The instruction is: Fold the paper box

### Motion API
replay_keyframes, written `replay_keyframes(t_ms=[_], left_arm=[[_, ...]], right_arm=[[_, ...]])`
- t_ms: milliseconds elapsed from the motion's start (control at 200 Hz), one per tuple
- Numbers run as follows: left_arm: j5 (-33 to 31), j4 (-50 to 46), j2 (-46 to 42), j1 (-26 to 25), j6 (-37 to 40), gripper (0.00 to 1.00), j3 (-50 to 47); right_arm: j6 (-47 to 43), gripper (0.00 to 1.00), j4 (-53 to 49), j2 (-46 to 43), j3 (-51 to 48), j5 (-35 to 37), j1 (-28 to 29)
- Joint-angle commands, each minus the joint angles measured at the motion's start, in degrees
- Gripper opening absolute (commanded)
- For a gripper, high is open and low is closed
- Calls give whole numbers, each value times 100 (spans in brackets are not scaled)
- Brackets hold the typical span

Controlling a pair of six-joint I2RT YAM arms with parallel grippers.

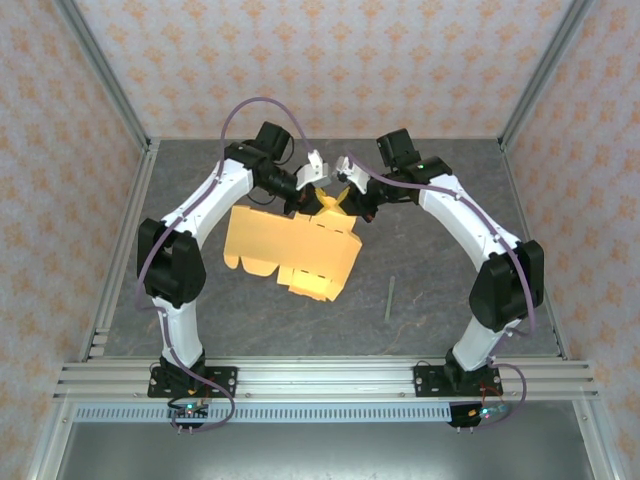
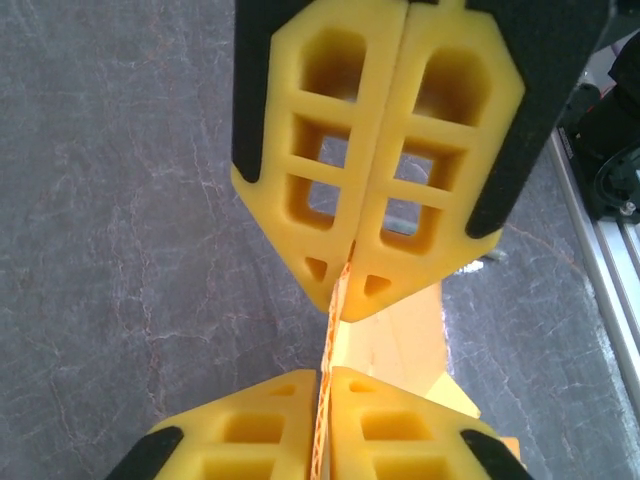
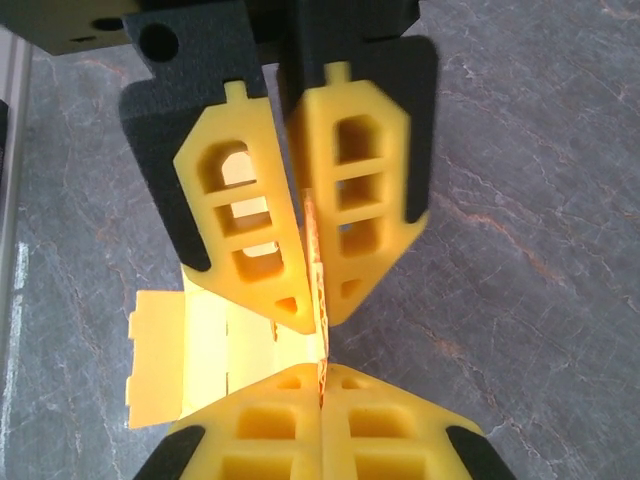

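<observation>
Your paper box [image 1: 290, 250] is a light orange die-cut sheet near the middle of the grey table [image 1: 250, 320], between the two arms. Its broad part slopes down towards you, while its far edge is raised to the grippers. You cannot tell from above whether the near corner touches the table.

The left gripper [image 1: 305, 200] and the right gripper [image 1: 352, 205] meet at that raised far edge, just beside each other, left one on the sheet's left. Both have their yellow fingers closed flat on the card.

From the top view you get the outline: a wide panel with small tabs along its near edge, dashed crease lines across the middle, and a folded piece standing up between the grippers. A thin greenish stick [image 1: 390, 298] lies apart from the sheet, to its right, nearer the right arm.

The left wrist view gives you the pinch itself. The left gripper [image 2: 318, 378] sits at the bottom of the picture and the right gripper [image 2: 347, 297] faces it tip to tip, with the card's edge [image 2: 328, 350] running as a thin line into both closed pairs.

The right wrist view mirrors this, right gripper [image 3: 322, 368] below and left gripper [image 3: 318, 318] above, and adds a pale notched flap [image 3: 175, 355] spreading left over the table [image 3: 520, 250]
</observation>
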Motion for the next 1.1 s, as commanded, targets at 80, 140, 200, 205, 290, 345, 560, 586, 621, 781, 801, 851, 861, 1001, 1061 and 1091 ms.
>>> replay_keyframes(t_ms=[80,140,200,205,290,345,560,586,621,781,801,851,861,1001,1061,1091], left_arm=[[75,276,-349,24,-285,0,-5],[-30,565,-462,91,-655,0,-145],[-170,904,-600,164,-1087,0,-356],[-182,939,-615,167,-1130,0,-374],[-380,1483,-889,261,-1666,0,-856],[-446,1798,-1049,330,-1968,0,-1153],[-595,2427,-1400,513,-2803,0,-1720],[-578,2428,-1418,524,-2842,0,-1720],[-551,2417,-1433,524,-2873,0,-1711],[-486,2215,-1506,523,-2860,0,-1628],[-479,2205,-1515,529,-2861,0,-1619],[-474,2189,-1511,523,-2858,0,-1601],[-476,2187,-1510,527,-2860,0,-1598],[-461,2097,-1499,531,-2827,0,-1548],[-476,2100,-1491,525,-2826,0,-1549],[-485,2094,-1478,527,-2825,0,-1547]], right_arm=[[718,27,311,-156,128,235,-15],[1153,36,452,-224,77,307,-81],[1686,44,798,-412,-149,317,-180],[1748,44,836,-433,-178,322,-184],[2654,58,1636,-941,-883,537,-259],[3067,66,2066,-1340,-1435,843,-265],[4536,78,4718,-2285,-3873,1047,-269],[4662,78,5074,-2223,-4093,1041,-268],[4749,78,5468,-2117,-4330,1006,-266],[4757,77,7007,-1248,-4870,942,-74],[4794,77,7184,-1122,-4893,880,-61],[4930,77,7657,-865,-4959,820,-55],[4963,77,7757,-803,-4976,826,-56],[5151,74,8664,-233,-5097,989,-53],[5238,70,9018,-33,-5089,855,-52],[5272,67,9180,70,-5084,772,-44]])
